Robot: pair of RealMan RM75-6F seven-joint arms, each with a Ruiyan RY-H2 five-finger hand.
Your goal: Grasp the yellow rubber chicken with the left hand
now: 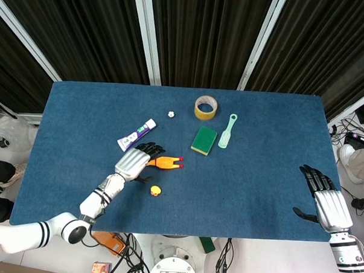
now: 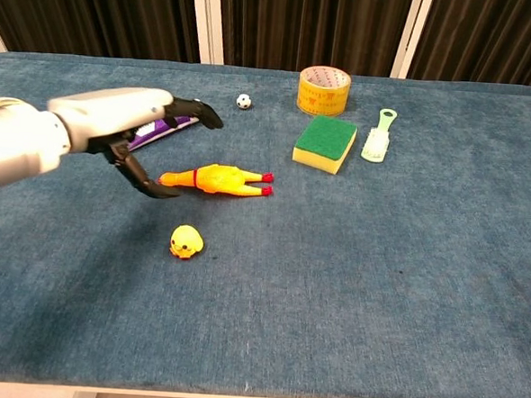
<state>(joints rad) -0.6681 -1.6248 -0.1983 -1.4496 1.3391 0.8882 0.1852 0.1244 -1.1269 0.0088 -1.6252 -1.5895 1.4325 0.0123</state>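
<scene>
The yellow rubber chicken (image 1: 166,162) (image 2: 220,179) lies flat on the blue table, its red feet pointing right. My left hand (image 1: 134,161) (image 2: 117,122) hovers over the chicken's head end with fingers spread; its thumb reaches down beside the head and nothing is gripped. My right hand (image 1: 325,197) rests open near the table's right front corner, far from the chicken, and shows only in the head view.
A small yellow duck head (image 1: 156,190) (image 2: 186,241) lies just in front of the chicken. A toothpaste tube (image 1: 137,135) lies behind my left hand. Further back are a tiny ball (image 2: 244,100), a tape roll (image 2: 323,90), a green sponge (image 2: 325,142) and a pale green brush (image 2: 377,136).
</scene>
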